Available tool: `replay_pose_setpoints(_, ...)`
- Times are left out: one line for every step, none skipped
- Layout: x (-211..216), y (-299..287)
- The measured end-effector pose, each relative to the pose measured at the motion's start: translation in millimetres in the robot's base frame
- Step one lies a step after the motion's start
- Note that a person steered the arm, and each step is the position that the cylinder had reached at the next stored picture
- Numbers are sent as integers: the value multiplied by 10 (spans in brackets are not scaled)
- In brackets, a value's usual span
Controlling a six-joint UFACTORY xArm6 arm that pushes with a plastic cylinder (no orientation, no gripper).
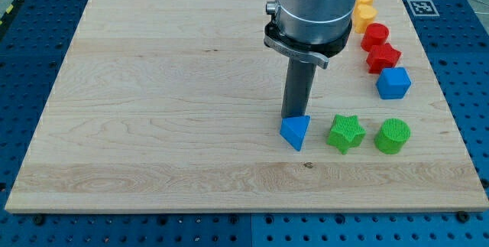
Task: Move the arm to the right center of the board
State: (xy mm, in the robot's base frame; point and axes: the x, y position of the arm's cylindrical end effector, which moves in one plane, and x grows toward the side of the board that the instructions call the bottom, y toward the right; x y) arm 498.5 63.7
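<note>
Pale wood makes up the board [153, 109], a broad grained panel lying on a blue perforated table [30, 63]. A small black-and-white marker tag [420, 6] sits just off the board's top right corner. I take the blue triangular block [296, 131] as my landmark.

My arm [317, 6] comes down from the view's top as a wide grey cylinder with a dark collar, narrowing to the straight dark rod. My tip [293, 117] stands at the upper edge of the blue triangular block, seemingly touching it. I carry no pincer, only this rod, so nothing spreads, presses or pinches.

Just to the right of the blue triangular block sits the green star block [346, 133], and beyond that the green round block [393, 136]. Up and to the right of the landmark is the blue cube block [393, 83], then the red star block [383, 56], the red round block [375, 35], and the yellow blocks [364, 11], partly hidden behind my arm.

The right centre of the board lies to the right of the blue triangular block, near the blue cube block by the right edge. Everything to the left of the landmark is bare wood out to the left edge, and a bare strip runs below it along the bottom edge.
</note>
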Motion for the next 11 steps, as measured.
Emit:
replay_pose_setpoints(19,0)
replay_pose_setpoints(-12,28)
replay_pose_setpoints(-146,246)
replay_pose_setpoints(-197,593)
replay_pose_setpoints(-197,1076)
replay_pose_setpoints(-197,1551)
replay_pose_setpoints(-197,2065)
replay_pose_setpoints(-295,2388)
replay_pose_setpoints(-601,2389)
replay_pose_setpoints(-693,2180)
replay_pose_setpoints(-661,2050)
